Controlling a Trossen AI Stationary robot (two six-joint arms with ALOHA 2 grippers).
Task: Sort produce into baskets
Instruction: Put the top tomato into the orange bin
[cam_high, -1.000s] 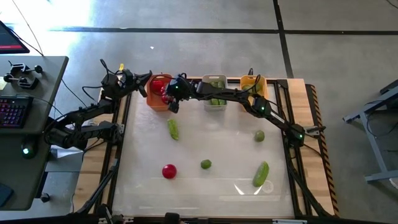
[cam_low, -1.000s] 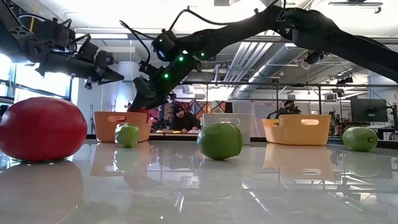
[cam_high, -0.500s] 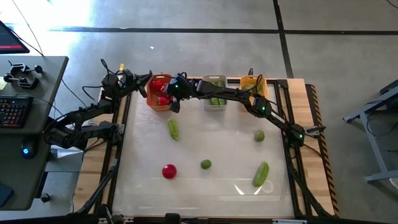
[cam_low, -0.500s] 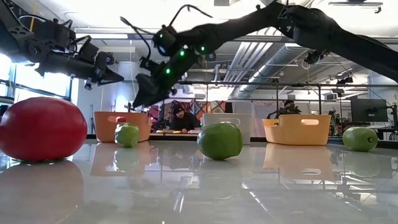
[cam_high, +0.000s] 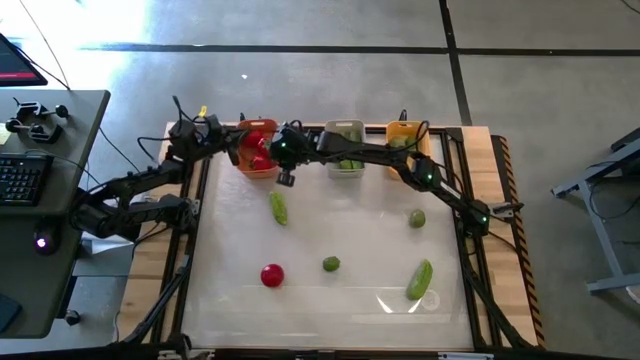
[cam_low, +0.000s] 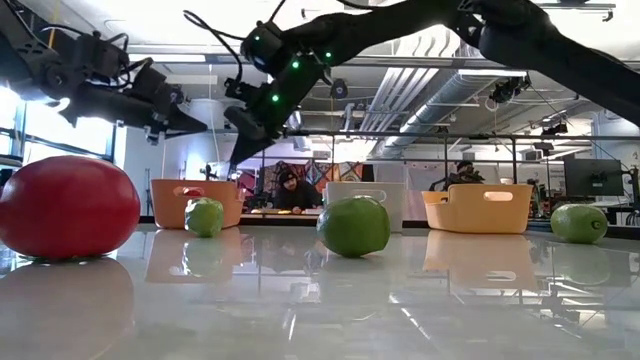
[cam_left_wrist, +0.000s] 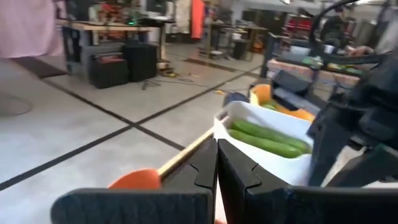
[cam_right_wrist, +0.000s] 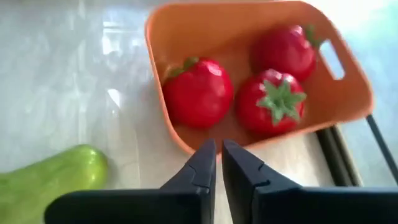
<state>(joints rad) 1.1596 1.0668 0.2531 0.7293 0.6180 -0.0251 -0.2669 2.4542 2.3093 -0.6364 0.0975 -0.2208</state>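
My right gripper (cam_right_wrist: 216, 158) is shut on nothing and hangs above the right-hand rim of the orange-red basket (cam_high: 256, 160), pointing slantwise down; in the high view the right gripper (cam_high: 286, 179) shows at that basket's right side. Three tomatoes (cam_right_wrist: 198, 92) lie in the basket. My left gripper (cam_left_wrist: 216, 167) is shut, level, by the basket's left end (cam_high: 232, 140). The grey basket (cam_high: 344, 152) holds cucumbers (cam_left_wrist: 267, 140). On the table lie a cucumber (cam_high: 278, 208), a tomato (cam_high: 272, 274), two limes (cam_high: 331, 264) (cam_high: 417, 218) and another cucumber (cam_high: 419, 279).
The yellow-orange basket (cam_high: 407, 134) stands at the back right, next to the grey one. All three baskets line the table's far edge. Wooden rails (cam_high: 497, 200) run along the table's sides. People sit in the room beyond the table.
My right gripper has risen out of the orange-red basket, come a little to the right and shut with nothing in it. The tomatoes stay in the basket.
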